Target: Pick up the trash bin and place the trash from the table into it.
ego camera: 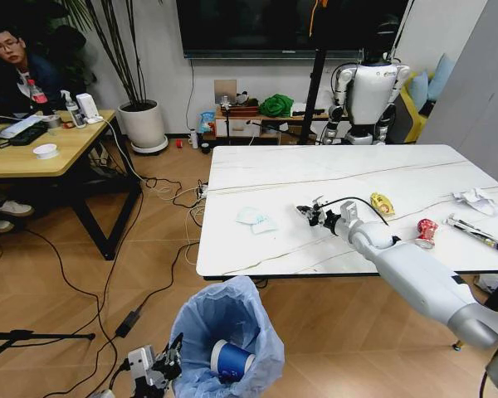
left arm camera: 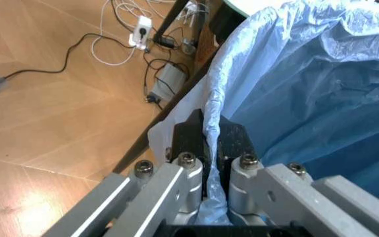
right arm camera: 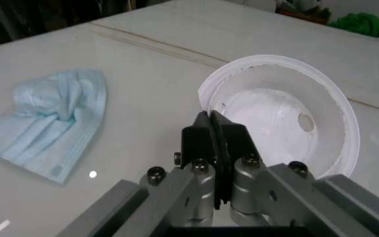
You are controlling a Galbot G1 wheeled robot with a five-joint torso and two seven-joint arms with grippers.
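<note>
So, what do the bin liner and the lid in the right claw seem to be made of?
The bin liner: thin translucent blue plastic film, by its crinkles and sheen. The white lid, pinched at its rim by the right claw: probably thin moulded plastic, smooth and slightly glossy, with a small hole.

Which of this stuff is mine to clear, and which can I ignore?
Job: trash bin in left gripper; white lid in right gripper; face mask, red can, yellow wrapper, tissues.
Ignore: wooden desk, plant pot.
</note>
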